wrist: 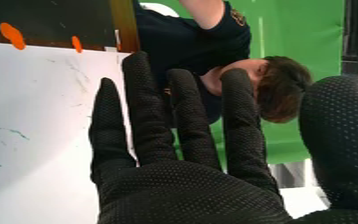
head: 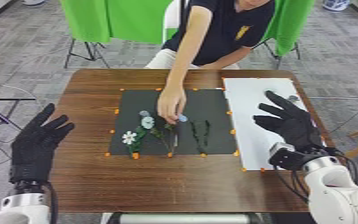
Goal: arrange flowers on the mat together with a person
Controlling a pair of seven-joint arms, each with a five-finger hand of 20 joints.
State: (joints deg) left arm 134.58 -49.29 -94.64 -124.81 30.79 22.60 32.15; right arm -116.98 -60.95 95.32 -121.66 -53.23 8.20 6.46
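Observation:
My left hand (head: 35,146) is at the table's left edge, open, away from the black mat (head: 143,104). My right hand (head: 289,124) is open over the white sheet (head: 250,100) on the right, and the right wrist view shows the same hand (wrist: 189,190) with straight fingers and nothing held. On the mat lie a white flower (head: 129,136) at the left, a pale blue-white flower (head: 147,121) beside it and a dark green stem (head: 200,136) further right. A person's hand (head: 170,102) reaches down to a small light blue flower (head: 182,118) between them.
Orange tape bits (head: 135,156) mark the mat and sheet borders. A small round object (head: 293,98) lies at the white sheet's far right. The brown wooden table (head: 158,185) spreads toward me, and the person sits across it before a green cloth (head: 122,22).

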